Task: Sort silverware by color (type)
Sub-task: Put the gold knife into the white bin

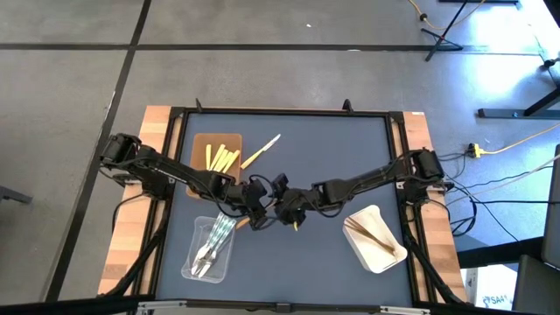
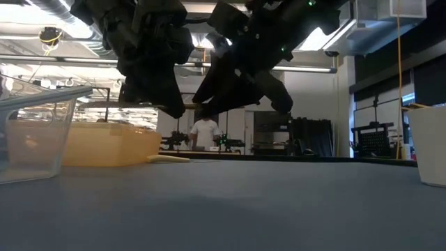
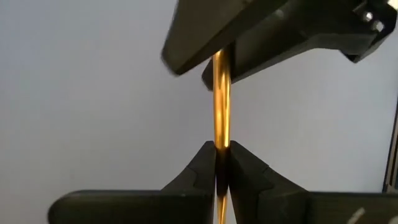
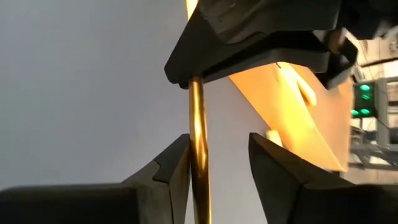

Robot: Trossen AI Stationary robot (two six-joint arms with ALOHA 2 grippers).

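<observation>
Gripping yellow utensil (image 3: 221, 99): left claw (image 3: 222, 163).

This is a robotics lab or workshop in a large industrial hall. At the top of the low view, exposed ducts (image 2: 42, 31) and strip lights (image 2: 209, 64) run overhead, and equipment racks (image 2: 306, 139) stand at centre right beside a person (image 2: 205, 132). In the high view, a grey concrete floor (image 1: 262, 79) surrounds the table (image 1: 297, 175), with cables (image 1: 516, 140) and stand legs (image 1: 455, 31) at right.

Two dark jointed arms (image 1: 175, 177), black wedge-shaped fingers (image 3: 193, 174)
</observation>
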